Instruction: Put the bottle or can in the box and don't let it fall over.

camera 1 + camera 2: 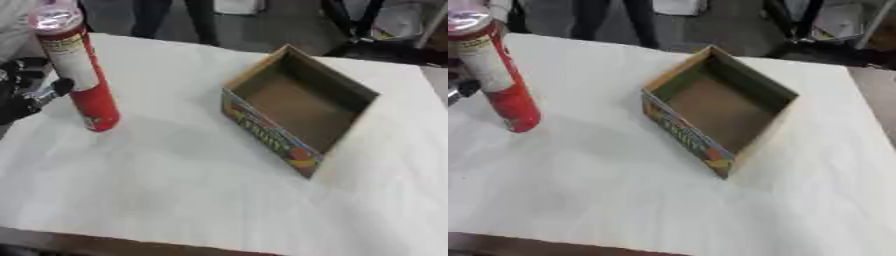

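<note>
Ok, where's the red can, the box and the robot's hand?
Red can (87, 90), left eye view, middle of its side.
Box (267, 137), left eye view, printed front wall.
Left hand (22, 92), left eye view, dark fingers beside the can.

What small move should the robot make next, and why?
Probably close the left hand around the red can. The can stands upright on the table, outside the empty box, and the hand is just beside it at the left edge.
</note>
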